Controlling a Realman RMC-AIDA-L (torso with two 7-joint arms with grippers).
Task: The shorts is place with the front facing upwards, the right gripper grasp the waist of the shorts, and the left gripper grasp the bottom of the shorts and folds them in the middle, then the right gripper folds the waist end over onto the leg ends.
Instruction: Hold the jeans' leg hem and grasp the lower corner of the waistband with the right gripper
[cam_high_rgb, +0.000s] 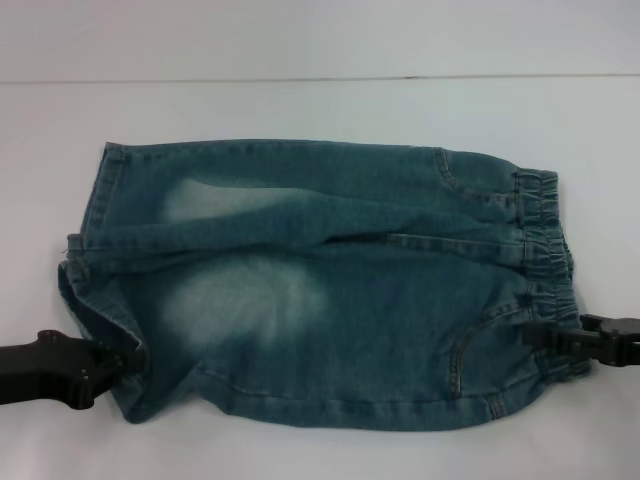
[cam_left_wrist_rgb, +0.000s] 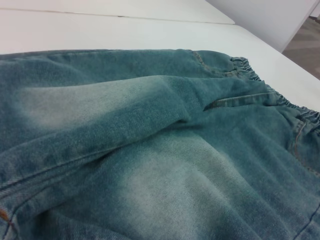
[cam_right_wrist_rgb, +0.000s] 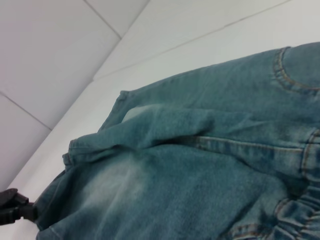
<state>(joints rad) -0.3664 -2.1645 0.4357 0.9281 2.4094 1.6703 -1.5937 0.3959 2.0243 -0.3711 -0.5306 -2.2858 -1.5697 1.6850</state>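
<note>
The blue-green denim shorts (cam_high_rgb: 330, 300) lie front up on the white table (cam_high_rgb: 320, 110), spread flat. The gathered waist (cam_high_rgb: 545, 235) is at the right and the leg ends (cam_high_rgb: 100, 200) at the left. My left gripper (cam_high_rgb: 128, 362) is at the near leg's hem, shut on the cloth, and the hem corner curls up there. My right gripper (cam_high_rgb: 535, 335) is at the near end of the waistband, open. The left wrist view is filled by the shorts (cam_left_wrist_rgb: 150, 150) with the waist (cam_left_wrist_rgb: 250, 75) far off. The right wrist view shows the shorts (cam_right_wrist_rgb: 200, 175) and the left gripper (cam_right_wrist_rgb: 15, 212) beyond.
White table surface surrounds the shorts on all sides, with a seam line (cam_high_rgb: 300, 78) across the back. A white wall panel (cam_left_wrist_rgb: 270, 20) stands beyond the table's far corner in the left wrist view.
</note>
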